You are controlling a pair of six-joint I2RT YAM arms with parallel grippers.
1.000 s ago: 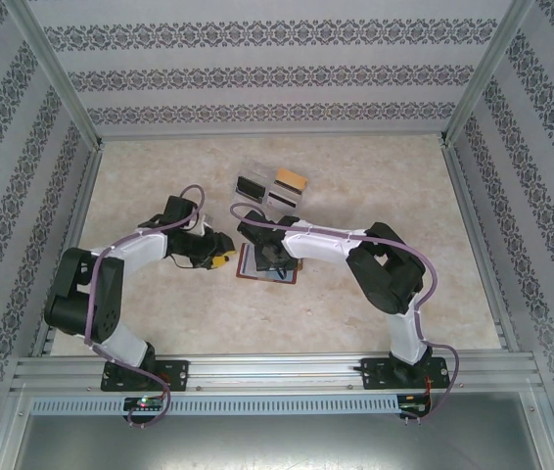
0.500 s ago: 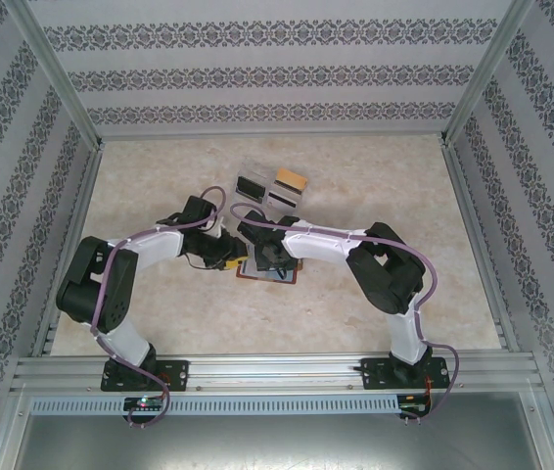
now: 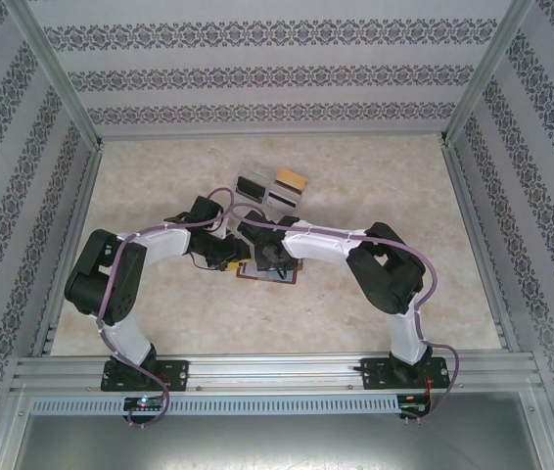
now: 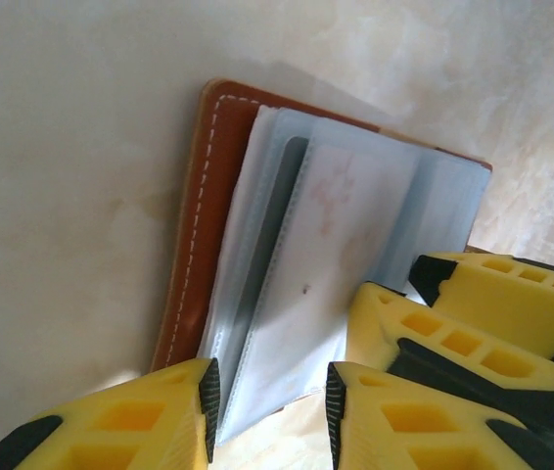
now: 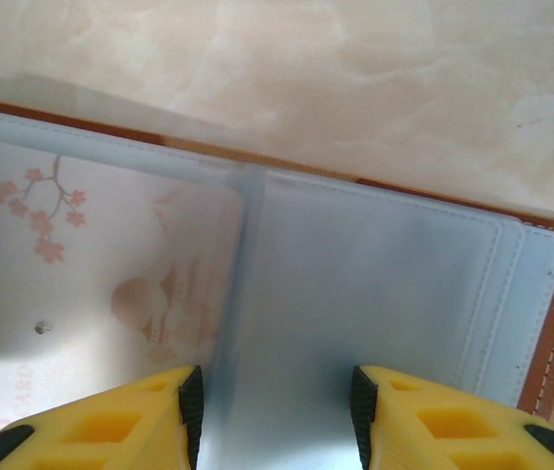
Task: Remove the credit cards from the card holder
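The card holder (image 4: pixel 191 235) lay opened flat on the surface (image 5: pixel 355 78), directly beneath both sets of fingers. The right fingers (image 5: pixel 111 421) stood apart astride the sleeves' centre fold, apparently to pin it down. The left fingers (image 4: pixel 140 421), also apart, bracketed the sleeves' near edge; whether they pinched it I could not tell. The right wrist view revealed a blossom-printed card (image 5: pixel 101 264) sleeved left of its fingers. Overhead, a clear tray (image 3: pixel 263 181) beyond both fingers held a yellow-orange card (image 3: pixel 291 180).
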